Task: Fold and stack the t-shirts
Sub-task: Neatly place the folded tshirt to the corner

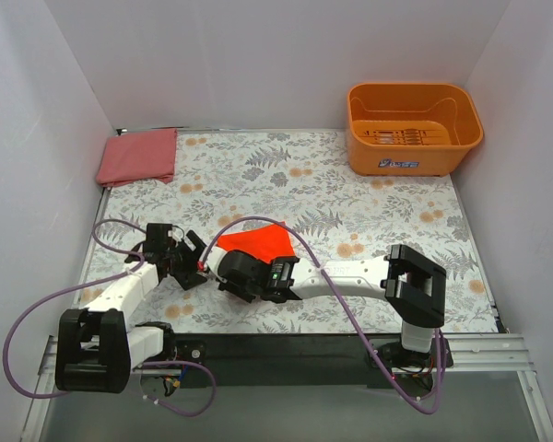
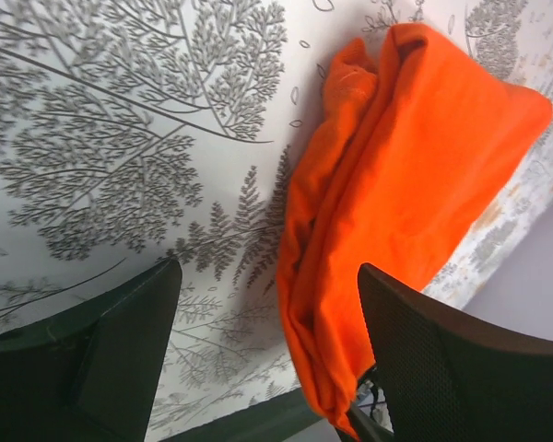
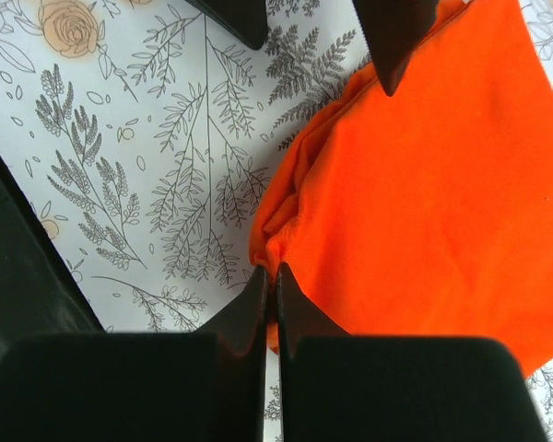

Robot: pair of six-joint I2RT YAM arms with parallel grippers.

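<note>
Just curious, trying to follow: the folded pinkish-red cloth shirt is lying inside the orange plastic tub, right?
No. The folded pinkish-red cloth shirt lies on the flower-patterned table, at its far left corner, well apart from the orange plastic tub at the far right. The top external view shows it.

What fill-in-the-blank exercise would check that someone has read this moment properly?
1. The right tool is ___ on the edge of the orange-red t-shirt.
2. The left tool stands ___ beside that shirt.
3. The folded pinkish-red t-shirt lies in the far ___ corner of the table.
4. The orange tub sits in the far ___ corner.
Missing words: shut; open; left; right.
</note>
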